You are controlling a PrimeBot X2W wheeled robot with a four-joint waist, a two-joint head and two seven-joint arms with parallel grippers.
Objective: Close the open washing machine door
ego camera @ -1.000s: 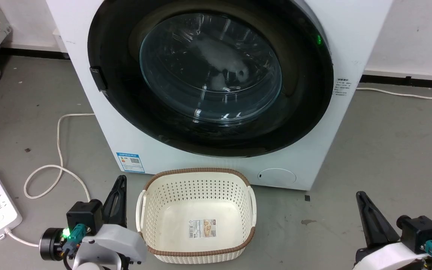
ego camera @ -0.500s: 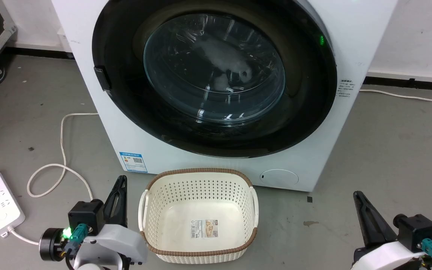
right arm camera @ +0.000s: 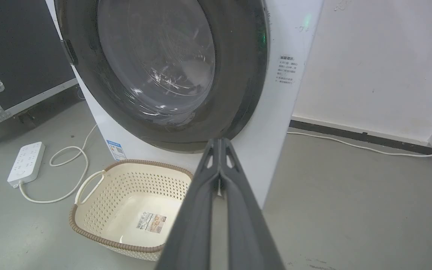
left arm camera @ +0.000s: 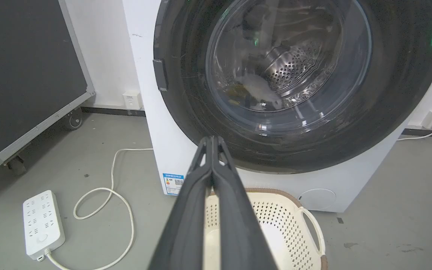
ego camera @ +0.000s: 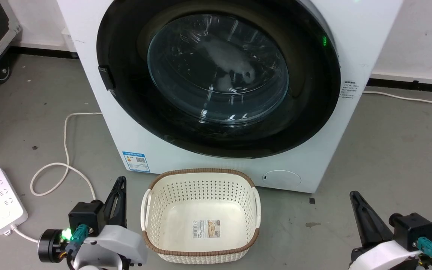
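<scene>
The washing machine [ego camera: 186, 153] [left arm camera: 152, 67] [right arm camera: 276, 123] stands before me, a white box. Its round glossy black door [ego camera: 306, 105] [left arm camera: 186, 93] [right arm camera: 246, 75] lies flat against the front, the clear glass bowl [ego camera: 218, 67] at its centre. A pale item shows through the glass inside the steel drum. My left gripper [ego camera: 120, 180] [left arm camera: 212, 139] is shut and empty, low at the left, well short of the machine. Low at the right, beside the basket, is my right gripper [ego camera: 354, 194] [right arm camera: 220, 141], also shut and empty.
A cream perforated basket [ego camera: 201, 176] with a brown rim sits empty on the floor right in front of the machine, between my grippers. A white power strip [ego camera: 0, 200] and looped cord [ego camera: 64, 165] lie at the left. A black wheeled case [left arm camera: 24, 75] stands further left.
The whole head view has drifted slightly right and down, so the camera moved. The door holds its position relative to the scene, while both grippers have shifted slightly left against it.
</scene>
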